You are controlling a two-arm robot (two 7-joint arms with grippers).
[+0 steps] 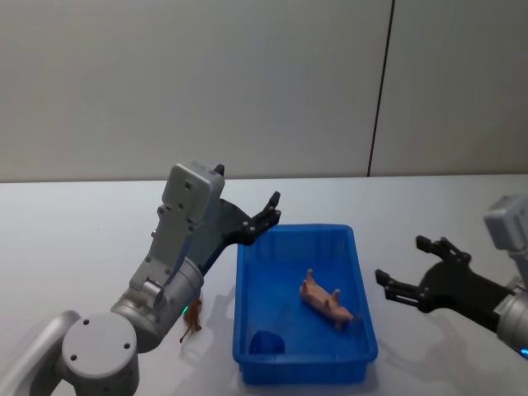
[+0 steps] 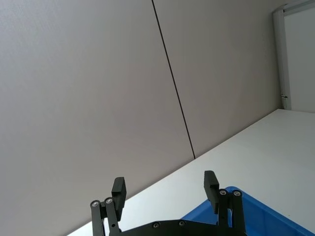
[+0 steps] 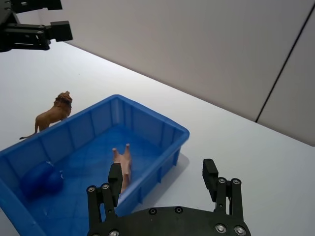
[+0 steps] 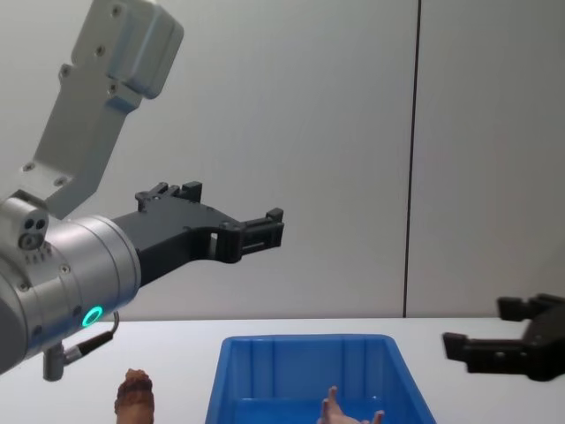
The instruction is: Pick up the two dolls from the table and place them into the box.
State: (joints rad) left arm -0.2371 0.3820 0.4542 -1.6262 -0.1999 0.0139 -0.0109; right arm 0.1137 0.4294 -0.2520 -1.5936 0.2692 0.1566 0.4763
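**White table, one doll in the box, one beside it**

Grey wall panels (image 1: 247, 82) stand behind a plain white table (image 1: 82, 223), and a bright blue box (image 1: 305, 370) sits on the table in front of the robot. The pink doll (image 1: 324, 301) lies inside the box on its floor, toward the right wall, with its thin legs sticking up. A dark blue lump (image 1: 266, 342) sits in the near left corner of the box; I cannot tell what it is. The brown doll (image 1: 193, 318) stands upright on the table just outside the box's left wall, partly hidden behind the left arm.

The left gripper (image 1: 271, 213) hangs high above the table near the far left corner of the box, its fingers spread apart and holding nothing. The right gripper (image 1: 403, 260) hovers over bare table to the right of the box, apart from it, fingers likewise spread and empty. From the right wrist, the brown doll shows as a little lion figure with a darker mane, facing the wall panels.
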